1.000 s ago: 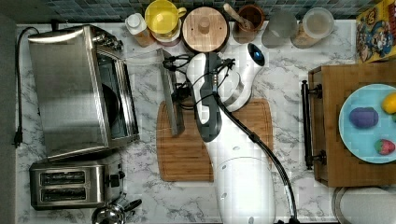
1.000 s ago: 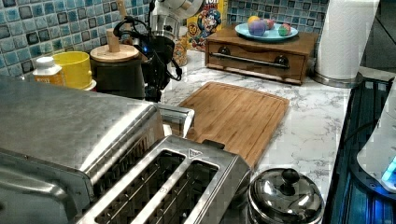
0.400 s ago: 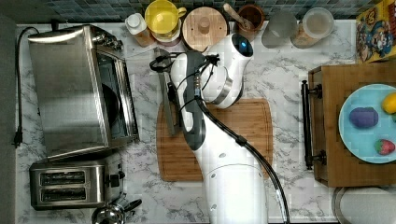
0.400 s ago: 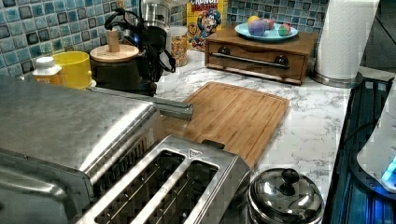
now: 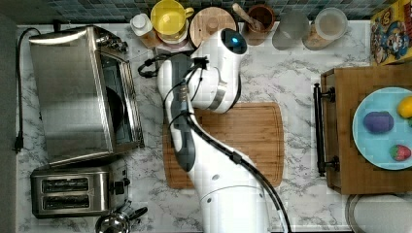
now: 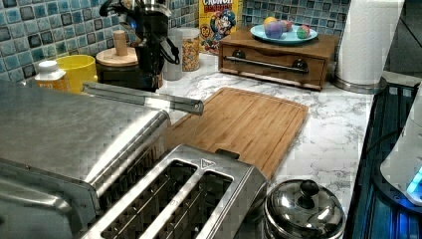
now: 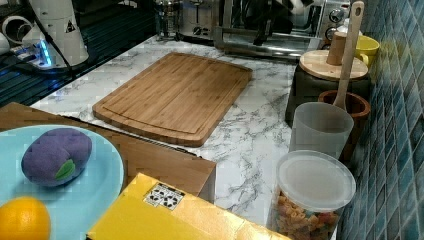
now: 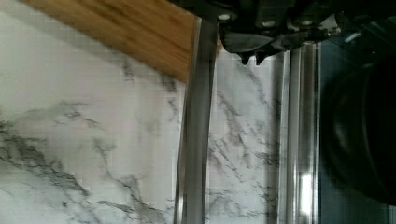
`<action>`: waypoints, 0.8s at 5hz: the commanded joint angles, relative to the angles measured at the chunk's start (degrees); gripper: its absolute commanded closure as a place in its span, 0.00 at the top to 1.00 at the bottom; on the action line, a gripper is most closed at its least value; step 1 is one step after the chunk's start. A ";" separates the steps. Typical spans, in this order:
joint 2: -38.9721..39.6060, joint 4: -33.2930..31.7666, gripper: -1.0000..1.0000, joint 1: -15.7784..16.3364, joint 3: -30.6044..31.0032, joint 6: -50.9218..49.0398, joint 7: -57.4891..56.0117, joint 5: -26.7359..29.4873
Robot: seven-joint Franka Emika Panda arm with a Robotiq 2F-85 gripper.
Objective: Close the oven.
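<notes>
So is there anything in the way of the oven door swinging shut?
Nothing visible blocks it. In the left view the oven door's handle is already raised, with open air between the door and the oven front. The cutting board lies flat below the door's path, and the arm is behind the handle.

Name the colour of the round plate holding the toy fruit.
Light blue round plate, clearest in the top view.

Marble counter (image 5: 296,73) carries oven (image 5: 73,92), toaster (image 5: 73,190), cutting board (image 5: 252,136).
</notes>
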 commanded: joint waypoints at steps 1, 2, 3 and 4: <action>-4.61 5.82 0.00 17.93 7.73 3.95 19.06 -15.21; -3.56 8.13 0.00 19.34 7.63 3.38 25.98 -19.96; -6.50 6.73 0.00 21.58 6.02 6.46 32.26 -25.20; -6.46 9.19 0.00 26.16 3.12 4.61 42.35 -36.26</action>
